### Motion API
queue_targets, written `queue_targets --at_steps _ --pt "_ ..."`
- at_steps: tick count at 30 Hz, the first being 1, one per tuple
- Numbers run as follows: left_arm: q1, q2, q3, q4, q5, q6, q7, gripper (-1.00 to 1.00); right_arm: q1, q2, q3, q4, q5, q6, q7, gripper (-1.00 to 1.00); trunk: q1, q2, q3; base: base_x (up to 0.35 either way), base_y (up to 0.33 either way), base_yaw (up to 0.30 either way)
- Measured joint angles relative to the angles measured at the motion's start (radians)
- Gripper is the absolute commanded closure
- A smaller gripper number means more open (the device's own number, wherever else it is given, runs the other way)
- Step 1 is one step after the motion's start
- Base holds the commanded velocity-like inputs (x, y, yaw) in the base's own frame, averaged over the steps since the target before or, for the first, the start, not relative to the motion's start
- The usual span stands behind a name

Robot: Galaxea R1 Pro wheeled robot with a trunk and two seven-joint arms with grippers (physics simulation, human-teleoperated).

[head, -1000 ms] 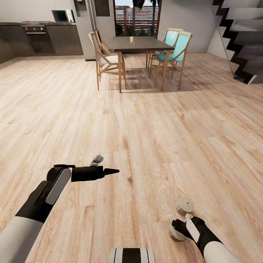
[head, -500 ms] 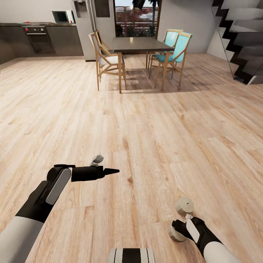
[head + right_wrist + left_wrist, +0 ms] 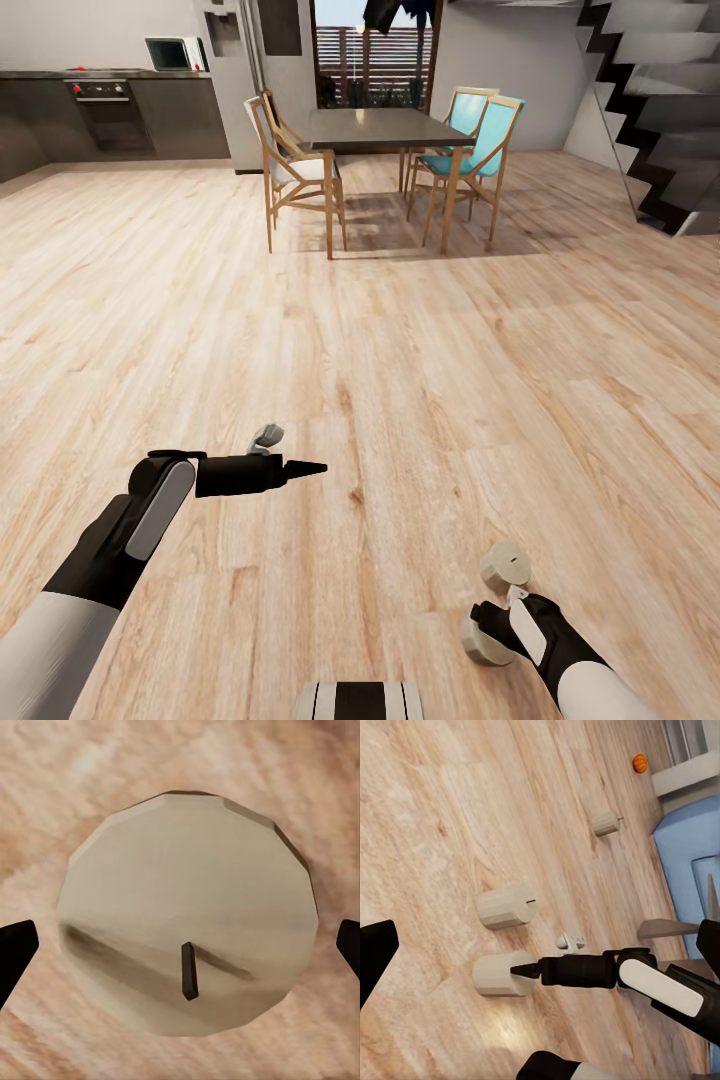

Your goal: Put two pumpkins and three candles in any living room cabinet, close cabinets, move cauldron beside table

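Wooden floor [image 3: 400,380] spans the scene; no readable writing is visible. A dark dining table [image 3: 385,125] with wooden chairs [image 3: 290,165] stands far centre. The left gripper [image 3: 300,467] hangs above the floor near left; it is wide open. The right gripper [image 3: 487,625], near right, is spread wide around one candle [image 3: 483,643], not pressing it. A second candle [image 3: 505,563] lies just beyond. A third candle [image 3: 605,823] and one pumpkin [image 3: 640,763] lie farther off.
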Motion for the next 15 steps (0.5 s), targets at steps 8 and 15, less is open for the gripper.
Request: queue_targets --at_steps 8,15 --pt "0.0 0.0 0.0 0.0 0.0 0.0 0.0 -1.0 0.0 0.0 0.0 0.0 0.0 0.0 0.0 -1.0 0.0 0.0 0.0 0.0 0.0 0.0" --pt "0.0 0.0 0.0 0.001 0.0 0.0 0.0 -1.0 0.0 0.0 0.0 0.0 0.0 0.0 0.0 -1.0 0.0 0.0 0.0 0.003 0.0 0.0"
